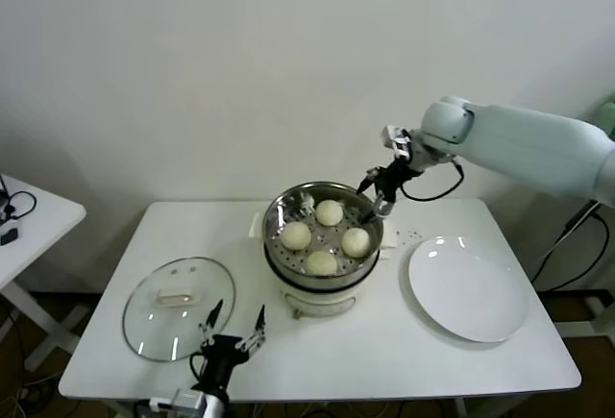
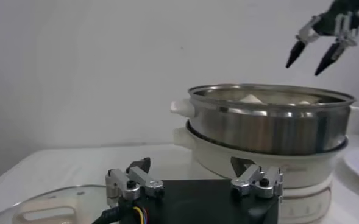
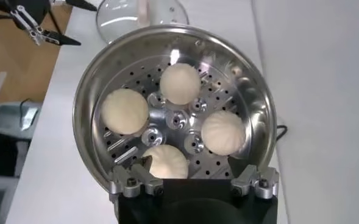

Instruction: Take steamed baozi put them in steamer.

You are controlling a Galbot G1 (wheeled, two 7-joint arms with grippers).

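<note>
Steamer (image 1: 324, 235) stands upright near the middle of the white table (image 1: 115, 341), its open mouth facing straight up; being round, it has no long axis. Four steamed baozi (image 1: 330, 212) lie on its perforated floor, spaced in a ring and apart from one another. Right gripper (image 1: 378, 195) hangs over the far right rim, fingers spread wide, holding nothing. Left gripper (image 1: 233, 323) hovers above the table's near edge, fingers parted, empty. Glass lid (image 1: 179, 306) lies flat to the left; white plate (image 1: 468, 288) to the right. The right wrist view alone shows all four buns from directly above; the left wrist view shows the basket wall in profile.
</note>
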